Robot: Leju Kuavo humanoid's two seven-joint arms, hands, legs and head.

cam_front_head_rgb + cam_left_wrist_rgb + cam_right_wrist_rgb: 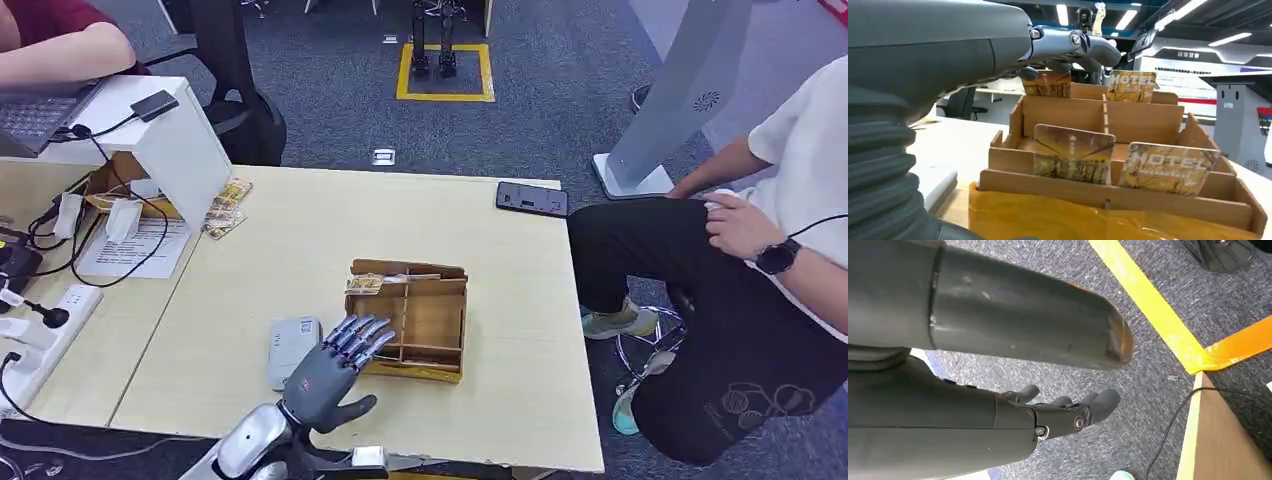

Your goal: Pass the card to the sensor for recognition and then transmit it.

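Observation:
A wooden card rack (432, 320) stands on the pale table (300, 230), with yellow hotel cards (366, 284) in its slots. My left hand (333, 372) hovers just left of the rack's near corner, fingers spread towards it and holding nothing. A small white sensor box (291, 349) lies flat on the table beside that hand. Through the left wrist view, the rack (1148, 200) is close, with two cards (1073, 154) upright in its front slot and my fingers (1073, 47) stretched above the back row. My right hand (1068, 415) hangs over the carpet with nothing in it, fingers loosely apart.
A black phone (532, 198) lies at the table's far right edge. A person in a white shirt (790, 200) sits to the right. A white stand (165, 140), cables and a power strip (40, 330) crowd the left side. Loose cards (226, 208) lie near the stand.

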